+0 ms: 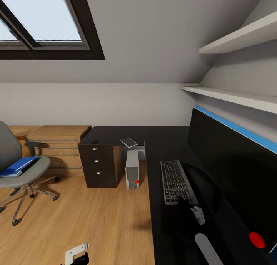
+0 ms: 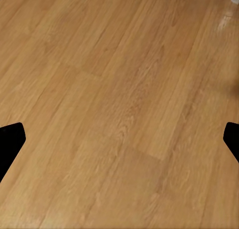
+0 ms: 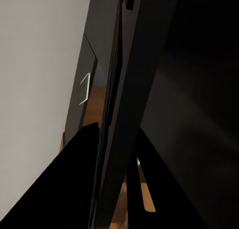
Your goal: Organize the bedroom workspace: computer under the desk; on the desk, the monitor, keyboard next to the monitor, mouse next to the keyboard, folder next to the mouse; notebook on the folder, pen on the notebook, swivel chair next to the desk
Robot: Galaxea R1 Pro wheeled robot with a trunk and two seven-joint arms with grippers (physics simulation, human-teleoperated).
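Note:
The grey keyboard [image 1: 175, 180] lies on the black desk [image 1: 165, 145] in front of the wide monitor [image 1: 234, 168]. My right gripper [image 1: 181, 199] is at the keyboard's near edge. In the right wrist view its dark fingers [image 3: 74, 189] sit close on either side of a thin dark slab, the keyboard [image 3: 117, 139] seen edge-on. The grey computer [image 1: 132, 173] stands under the desk beside the drawer unit [image 1: 99, 165]. A grey notebook [image 1: 129, 142] rests on the desk's far part. The blue folder [image 1: 17, 166] lies on the swivel chair [image 1: 27, 176] at left. My left gripper [image 2: 119, 144] hangs open over bare floor.
Low wooden cabinets [image 1: 57, 141] stand behind the chair under a skylight [image 1: 42, 18]. Two white shelves [image 1: 238, 97] run above the monitor. A small dark object [image 1: 94, 142] sits on the drawer unit's top. A red knob [image 1: 257, 240] shows by the monitor's lower near corner. Wooden floor [image 1: 96, 218] spreads between chair and desk.

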